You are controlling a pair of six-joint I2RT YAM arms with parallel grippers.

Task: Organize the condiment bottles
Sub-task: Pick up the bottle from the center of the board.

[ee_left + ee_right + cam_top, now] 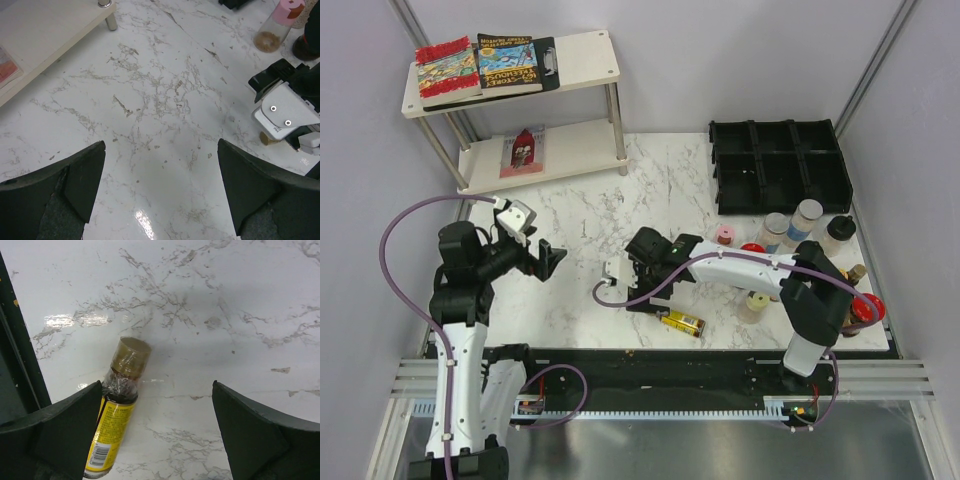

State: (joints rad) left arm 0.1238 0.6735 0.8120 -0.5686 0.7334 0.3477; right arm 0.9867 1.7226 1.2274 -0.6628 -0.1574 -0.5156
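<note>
A small dark bottle with a yellow label and gold cap lies on its side on the marble table, also in the top view. My right gripper is open above it, with the bottle next to the left finger and not gripped; in the top view the gripper is at table centre. My left gripper is open and empty over bare marble, at the left in the top view. Several more bottles and jars stand at the right: a pink-capped jar, a red-capped one, a cream-capped one.
A black compartmented tray sits at the back right. A white two-level shelf with colourful books stands at the back left. The left wrist view shows the right arm's wrist and the pink-capped jar.
</note>
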